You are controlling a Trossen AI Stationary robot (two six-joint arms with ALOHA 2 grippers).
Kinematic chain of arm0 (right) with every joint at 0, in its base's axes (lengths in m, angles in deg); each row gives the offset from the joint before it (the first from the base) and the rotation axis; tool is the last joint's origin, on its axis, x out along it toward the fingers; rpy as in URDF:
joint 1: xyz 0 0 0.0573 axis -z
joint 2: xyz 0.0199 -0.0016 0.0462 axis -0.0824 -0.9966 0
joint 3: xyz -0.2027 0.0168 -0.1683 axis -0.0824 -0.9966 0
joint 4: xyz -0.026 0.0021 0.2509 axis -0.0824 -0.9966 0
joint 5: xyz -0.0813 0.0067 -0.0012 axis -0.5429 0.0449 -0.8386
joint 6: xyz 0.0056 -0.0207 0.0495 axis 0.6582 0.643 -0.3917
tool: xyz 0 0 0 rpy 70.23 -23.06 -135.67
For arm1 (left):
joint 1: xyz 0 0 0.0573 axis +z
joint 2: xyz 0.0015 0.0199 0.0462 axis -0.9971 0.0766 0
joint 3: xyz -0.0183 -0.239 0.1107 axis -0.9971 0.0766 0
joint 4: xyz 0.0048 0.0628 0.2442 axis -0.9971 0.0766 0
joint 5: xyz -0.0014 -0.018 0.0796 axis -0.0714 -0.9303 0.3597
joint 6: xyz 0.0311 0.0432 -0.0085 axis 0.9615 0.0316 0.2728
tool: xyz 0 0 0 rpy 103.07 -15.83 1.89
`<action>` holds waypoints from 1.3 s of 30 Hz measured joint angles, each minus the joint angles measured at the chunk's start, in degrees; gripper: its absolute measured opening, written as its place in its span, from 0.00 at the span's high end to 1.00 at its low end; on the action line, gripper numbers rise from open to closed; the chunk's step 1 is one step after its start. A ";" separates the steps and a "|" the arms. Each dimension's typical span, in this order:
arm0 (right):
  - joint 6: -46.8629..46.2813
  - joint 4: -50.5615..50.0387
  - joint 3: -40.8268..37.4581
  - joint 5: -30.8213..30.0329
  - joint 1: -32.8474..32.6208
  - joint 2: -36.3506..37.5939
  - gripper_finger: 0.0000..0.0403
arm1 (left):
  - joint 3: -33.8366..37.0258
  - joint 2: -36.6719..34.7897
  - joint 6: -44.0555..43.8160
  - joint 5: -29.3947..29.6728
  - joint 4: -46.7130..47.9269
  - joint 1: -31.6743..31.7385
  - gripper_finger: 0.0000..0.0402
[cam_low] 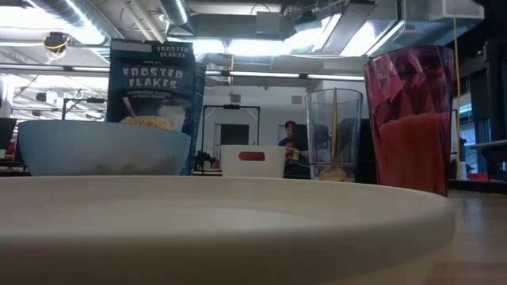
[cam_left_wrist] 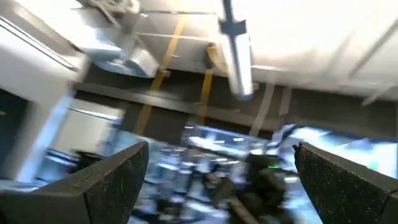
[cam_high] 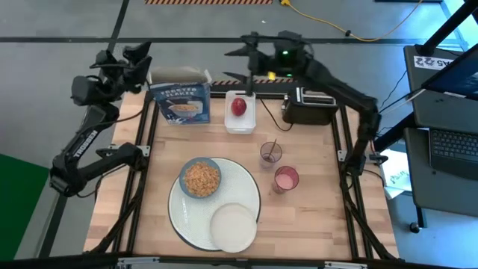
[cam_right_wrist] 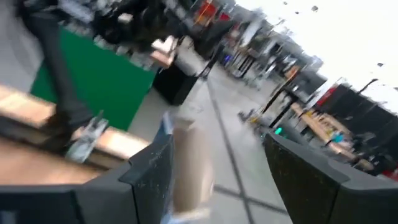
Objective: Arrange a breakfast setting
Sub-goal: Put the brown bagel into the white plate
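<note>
white, the big round plate (cam_high: pixel 196 222) on the counter (cam_high: pixel 321 217) carries the blue bowl (cam_high: pixel 200 178) and cream plate (cam_high: pixel 234 227); apple (cam_high: pixel 238 106) sits behind it. low view: red cup (cam_low: pixel 409 117) right of that plate. wrist views: my left end effector (cam_left_wrist: pixel 221 165) and right end effector (cam_right_wrist: pixel 214 165) both released, empty.

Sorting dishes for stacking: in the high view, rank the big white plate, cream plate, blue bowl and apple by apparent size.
1. big white plate
2. cream plate
3. blue bowl, nearly matching the cream plate, so that order is unsure
4. apple
</note>
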 joint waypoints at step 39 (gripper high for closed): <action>-10.22 -16.86 -54.83 -4.87 28.73 44.79 0.37 | 0.02 -0.30 -2.36 -7.35 6.76 -13.61 0.03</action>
